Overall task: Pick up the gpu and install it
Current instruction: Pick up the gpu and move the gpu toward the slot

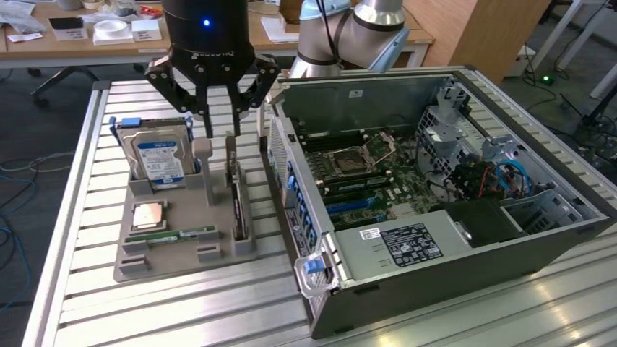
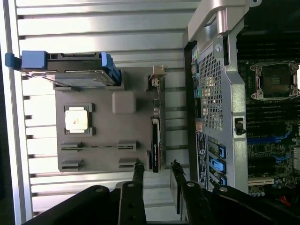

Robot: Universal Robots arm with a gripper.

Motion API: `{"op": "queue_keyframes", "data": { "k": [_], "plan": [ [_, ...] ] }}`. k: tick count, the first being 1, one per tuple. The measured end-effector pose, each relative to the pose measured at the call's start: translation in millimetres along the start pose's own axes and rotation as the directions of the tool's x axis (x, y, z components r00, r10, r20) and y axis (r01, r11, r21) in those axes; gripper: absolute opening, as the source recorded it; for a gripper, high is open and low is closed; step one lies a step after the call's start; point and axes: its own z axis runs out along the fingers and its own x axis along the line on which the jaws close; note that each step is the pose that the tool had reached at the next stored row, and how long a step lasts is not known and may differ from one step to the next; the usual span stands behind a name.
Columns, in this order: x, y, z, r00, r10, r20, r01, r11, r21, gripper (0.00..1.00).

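Slatted metal tabletop [image 1: 144, 311], grey holder tray [image 1: 173, 249] on it.
1. Your pincer [image 1: 222, 130]: released, fingers apart, poised over the tray edge nearest the open computer case [image 1: 434, 253].
2. gpu [image 1: 237, 199]: on edge in the slot along that edge, beneath the pincer, unclasped.
3. Hard drive [image 1: 159, 159]: upright, tray corner away from the case.

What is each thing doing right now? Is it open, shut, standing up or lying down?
Gripper: open, over the gpu.
Gpu: standing on edge in the holder.
Hard drive: upright in the holder.
Chip: lying flat in the holder.
Memory stick: standing on edge.
Case: side open.
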Motion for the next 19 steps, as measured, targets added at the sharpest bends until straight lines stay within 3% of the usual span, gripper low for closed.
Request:
{"op": "queue_keyframes", "data": {
  "k": [1, 7, 19],
  "plan": [
    [0.0, 0.0, 0.0, 1.0000, 0.000, 0.0000, 0.000, 1.0000, -0.0001, 0.42],
    [0.0, -0.1, 1.5, 1.0000, 0.000, 0.0001, 0.000, 1.0000, -0.0001, 0.42],
    [0.5, -1.0, 22.7, 1.0000, 0.000, 0.0000, 0.000, 1.0000, 0.0000, 0.42]
  ]
}}
